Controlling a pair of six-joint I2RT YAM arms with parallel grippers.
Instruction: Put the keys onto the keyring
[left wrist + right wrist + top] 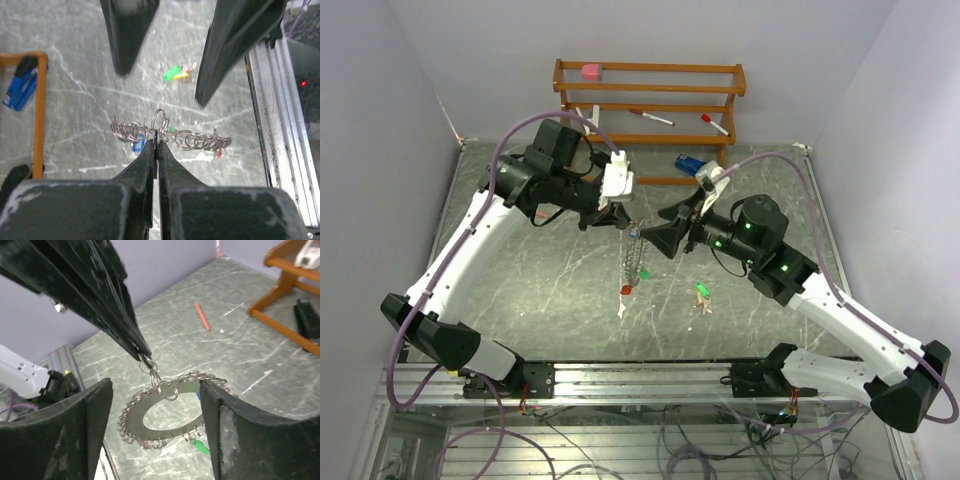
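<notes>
One keyring (134, 421): a thin metal hoop fringed all round with small split rings. It hangs over the bench (520, 290) from a short link of little rings.

One left gripper (158, 136): jaws pressed together, pinching the topmost little ring of that link.

One right gripper (652, 224): jaws spread, one finger on each side of the hoop, touching nothing as far as shows.

Two green-tagged keys (702, 290): one lies loose on the bench, near the hoop; the other shows right by the hoop's fringe.

One red-tagged key (626, 290): sits just by the hoop's lower end. Whether it is attached or loose cannot be told.

Handling, by judgement:
- **Hoop:** light and stiff, but free to swing and twist on its link. The metal looks smooth and probably slippery. The best hold is across the hoop's band between fringe rings, to steady it.
- **Keys:** tiny, flat and hard to lift off the bench. They are best taken by the plastic tag.
</notes>
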